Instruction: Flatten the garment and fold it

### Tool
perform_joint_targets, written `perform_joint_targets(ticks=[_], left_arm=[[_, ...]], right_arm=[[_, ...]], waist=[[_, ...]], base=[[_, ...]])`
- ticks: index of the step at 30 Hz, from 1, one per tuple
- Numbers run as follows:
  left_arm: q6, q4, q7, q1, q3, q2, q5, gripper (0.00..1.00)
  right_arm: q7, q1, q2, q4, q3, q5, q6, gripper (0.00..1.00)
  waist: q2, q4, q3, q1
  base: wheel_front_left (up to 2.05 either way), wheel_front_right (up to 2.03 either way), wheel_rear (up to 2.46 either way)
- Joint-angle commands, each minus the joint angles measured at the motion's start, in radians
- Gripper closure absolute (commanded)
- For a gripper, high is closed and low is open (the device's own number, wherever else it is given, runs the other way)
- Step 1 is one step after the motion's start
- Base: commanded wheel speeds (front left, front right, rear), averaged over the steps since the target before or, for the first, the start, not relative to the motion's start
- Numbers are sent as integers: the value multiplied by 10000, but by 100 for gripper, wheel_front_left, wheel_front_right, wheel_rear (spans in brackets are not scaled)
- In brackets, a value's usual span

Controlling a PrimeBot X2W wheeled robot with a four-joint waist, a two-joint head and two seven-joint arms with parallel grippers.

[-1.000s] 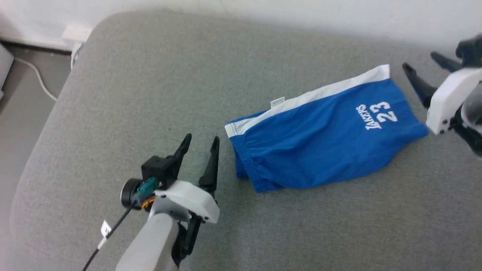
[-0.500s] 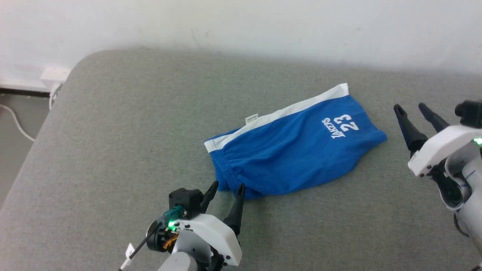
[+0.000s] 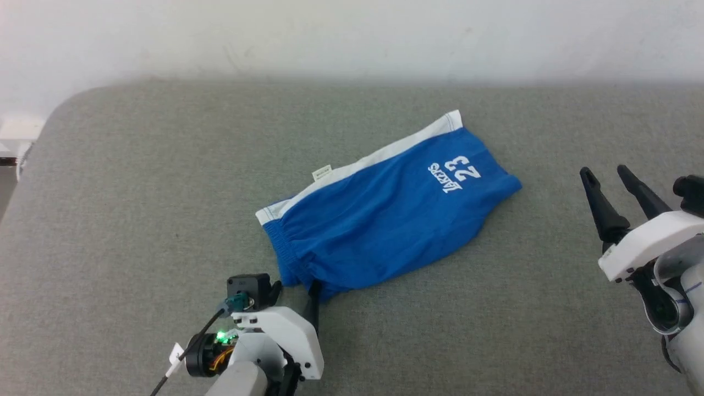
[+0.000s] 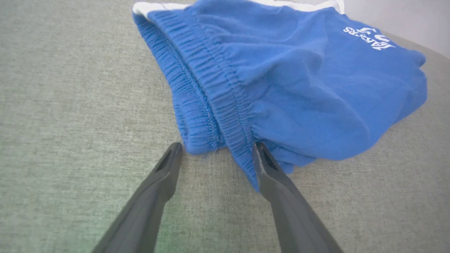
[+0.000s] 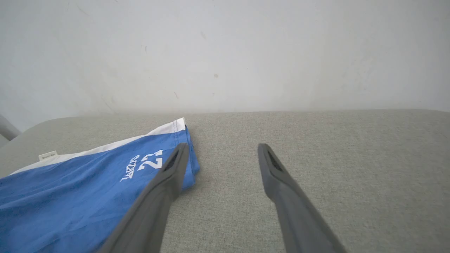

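My left gripper (image 4: 217, 145) was open, the waistband (image 4: 211, 95) of the shorts (image 4: 309, 91) between its tips. Grabbing step; next I had to pinch.

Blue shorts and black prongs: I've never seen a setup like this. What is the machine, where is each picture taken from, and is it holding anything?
It is a two-armed robot. The wide picture comes from a camera on its head, looking down at a grey padded surface by a white wall. The other two come from cameras on its wrists, looking along each arm's two dark fingers. Blue shorts printed with 23 lie there. The left end effector is open, its fingers either side of the waistband corner; the right end effector is open too, off beside the leg end. Nothing is held yet.
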Motion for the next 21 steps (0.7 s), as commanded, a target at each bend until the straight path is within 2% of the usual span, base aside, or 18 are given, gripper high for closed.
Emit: perform_joint_targets(ticks=[1,3,5,6,7,8,9,15,21], left_arm=[[34,254,-94,-185,72,-6,-64,0],[4,389,-98,-232,76,-28,-101,0],[-225,817,61,-365,-70,-103,-193,0],[-345,957,142,-411,-139,-140,-243,25],[-466,1076,179,-465,-213,-172,-270,93],[-466,1076,179,-465,-213,-172,-270,93],[-571,1174,159,-525,-284,-199,-269,100],[-743,1339,-441,-890,-477,-375,-151,100],[-853,1052,-909,-1136,-768,-521,-7,100]], right_arm=[[222,292,180,-354,-334,-306,-7,0],[376,407,244,-565,-550,-475,-7,0],[889,750,415,-1197,-1184,-1008,-7,0],[1090,862,465,-1417,-1392,-1202,-7,0],[1296,967,518,-1631,-1585,-1392,-7,0],[1296,967,518,-1631,-1585,-1392,-7,0],[1537,1063,573,-1848,-1773,-1575,-7,0],[3455,1177,875,-2833,-2356,-2377,-7,0],[5493,269,1123,-2305,-2527,-2554,-7,0]], waist=[[0,-154,195,0],[0,-168,246,0],[0,-160,382,0],[0,-137,430,0],[0,-104,458,0],[0,-104,458,0],[0,-57,489,0],[0,525,761,0],[0,1284,1032,0]], base=[[0,0,0],[0,0,0],[0,0,0],[0,0,0],[0,0,0],[0,0,0],[0,0,0],[0,0,0],[0,0,0]])
